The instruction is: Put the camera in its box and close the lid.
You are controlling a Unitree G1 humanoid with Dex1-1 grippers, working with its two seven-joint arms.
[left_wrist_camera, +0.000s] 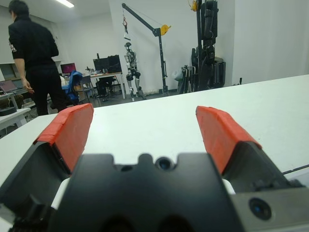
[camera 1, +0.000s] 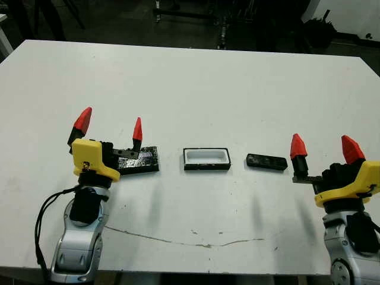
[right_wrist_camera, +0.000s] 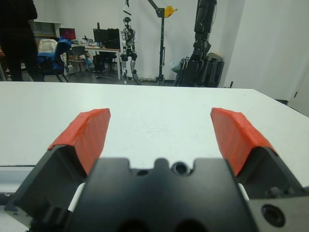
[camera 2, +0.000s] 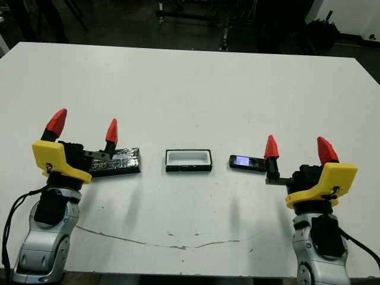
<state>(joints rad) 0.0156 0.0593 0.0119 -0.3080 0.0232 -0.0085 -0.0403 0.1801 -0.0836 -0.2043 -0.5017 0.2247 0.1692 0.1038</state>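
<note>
Currently the white bench (camera 1: pixel 196 89) carries three items in a row near its front edge, with a thin dark crack line running across the surface closer to the robot.

Left gripper (camera 1: pixel 110 127): yellow-and-black body low over the bench at the left end of the row, fingers spread wide apart and pointing up and away, nothing between them. In the left wrist view both red fingers (left_wrist_camera: pixel 67 133) frame bare bench top only. Right gripper (camera 1: pixel 323 147): same posture at the right end of the row, fingers wide apart, holding nothing; the right wrist view shows only bench between the fingers (right_wrist_camera: pixel 87 130).

Lid (camera 1: pixel 139 159): flat glossy black panel, lying flat just behind the left gripper's body, partly covered by it from the head view. Contact between lid and gripper cannot be judged.

Box (camera 1: pixel 206 159): shallow black tray with white lining, open side up, hollow unoccupied, sitting in the middle of the row. Clear gaps on either side, to the lid and to the camera.

Camera (camera 1: pixel 266 161): small black bar lying flat on the bench, to the right of the box and apart from it, just beside the right gripper's nearer finger. Not in the box.

A person (left_wrist_camera: pixel 36 58) in dark clothing stands beyond the bench, seen in the left wrist view.
</note>
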